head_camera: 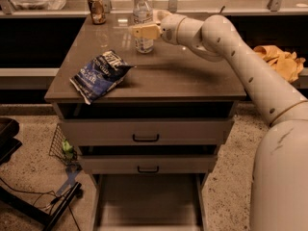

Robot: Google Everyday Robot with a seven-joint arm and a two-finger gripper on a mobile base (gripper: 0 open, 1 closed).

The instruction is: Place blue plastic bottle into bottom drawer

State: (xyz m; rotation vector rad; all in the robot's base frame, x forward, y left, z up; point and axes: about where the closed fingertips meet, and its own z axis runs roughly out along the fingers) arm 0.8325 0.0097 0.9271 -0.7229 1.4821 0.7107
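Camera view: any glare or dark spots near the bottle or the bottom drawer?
Camera view: a pale glare patch on the glossy cabinet top beside the bottle, with the gripper at the bottle's middle. Camera view: the open bottom drawer is dim, floor visible; the gap under the top is black.

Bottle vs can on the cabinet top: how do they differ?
The blue plastic bottle is clear with a white cap; the can is brown. The bottle is taller than the can. The gripper is at the bottle; the can stands alone. Both stand upright on the cabinet top.
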